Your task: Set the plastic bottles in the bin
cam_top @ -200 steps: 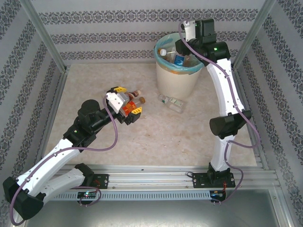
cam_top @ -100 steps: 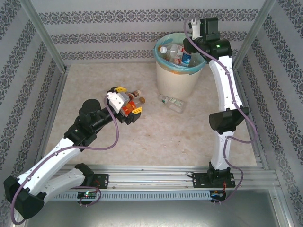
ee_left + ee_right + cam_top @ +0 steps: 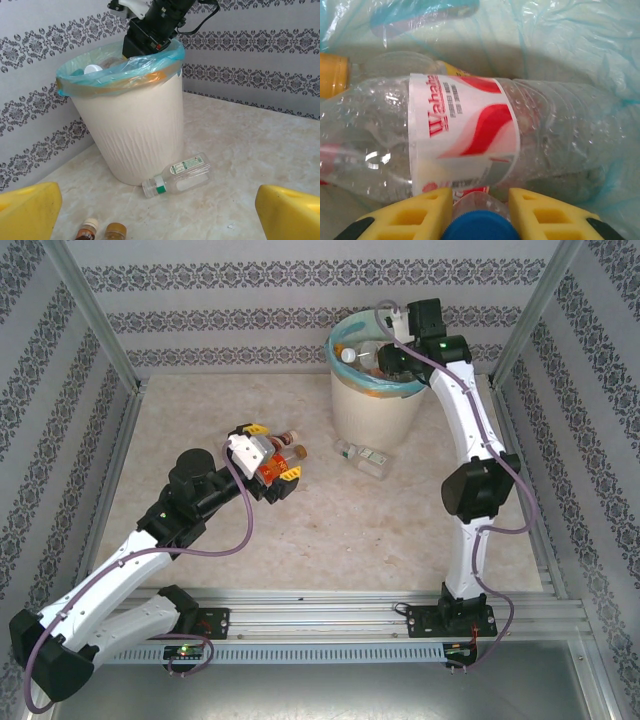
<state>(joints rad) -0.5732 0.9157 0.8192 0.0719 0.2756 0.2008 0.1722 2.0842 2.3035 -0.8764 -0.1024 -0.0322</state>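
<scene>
Bin (image 3: 135,130), cream-white, teal bag folded over the rim, upright on the desk (image 3: 250,145); right arm (image 3: 152,30), black, dipping into its mouth; one clear bottle (image 3: 177,175) on its side, just beside the bin's foot; two bottles, one brown-capped, one cream-capped, at the lower edge; left pincer (image 3: 159,220), yellow fingers (image 3: 30,210) wide apart.

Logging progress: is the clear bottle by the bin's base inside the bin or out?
Out. The clear bottle lies on its side on the table, beside the foot of the bin, below its rim.
</scene>
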